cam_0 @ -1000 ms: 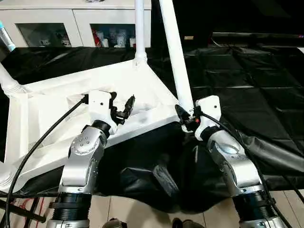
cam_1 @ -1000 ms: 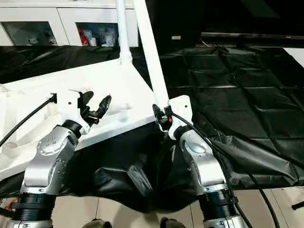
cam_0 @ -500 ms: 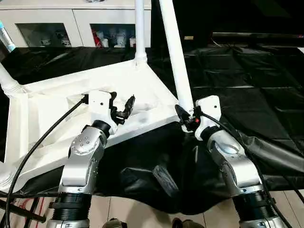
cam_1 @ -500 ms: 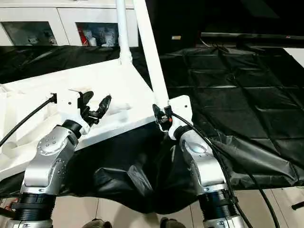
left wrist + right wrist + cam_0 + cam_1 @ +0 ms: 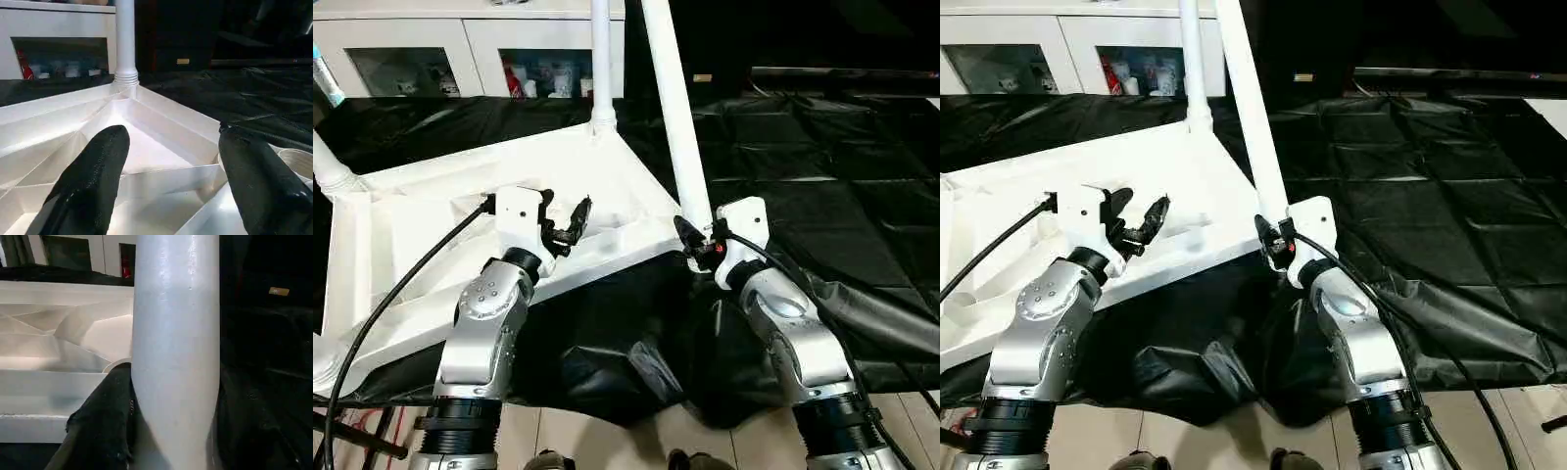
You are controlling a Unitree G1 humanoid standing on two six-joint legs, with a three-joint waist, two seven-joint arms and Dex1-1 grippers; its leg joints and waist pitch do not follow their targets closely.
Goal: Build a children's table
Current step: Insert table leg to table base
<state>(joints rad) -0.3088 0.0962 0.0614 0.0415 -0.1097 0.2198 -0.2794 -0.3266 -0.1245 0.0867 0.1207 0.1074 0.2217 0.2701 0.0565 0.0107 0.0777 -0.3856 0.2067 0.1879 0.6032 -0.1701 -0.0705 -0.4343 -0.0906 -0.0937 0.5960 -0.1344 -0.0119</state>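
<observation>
The white table top (image 5: 421, 220) lies upside down, its ribbed underside facing up. One white leg (image 5: 600, 59) stands in the far corner socket, and another leg (image 5: 328, 166) rises at the left corner. My right gripper (image 5: 693, 245) is shut on a third white leg (image 5: 674, 108) right at the near right corner, where the leg stands tilted slightly. In the right wrist view that leg (image 5: 176, 347) sits between the black fingers (image 5: 105, 426). My left gripper (image 5: 570, 220) hovers open over the ribs, holding nothing; its fingers (image 5: 93, 181) frame the ribbed inside.
Black plastic sheeting (image 5: 822, 186) covers the work surface and droops over the near edge (image 5: 636, 362). White cabinets (image 5: 460, 49) with glass doors stand behind. A black cable (image 5: 391, 304) runs along my left forearm.
The black sheeting hanging off the near edge between my arms has shifted and bunched differently. Both grippers and the table parts stay as they were.
</observation>
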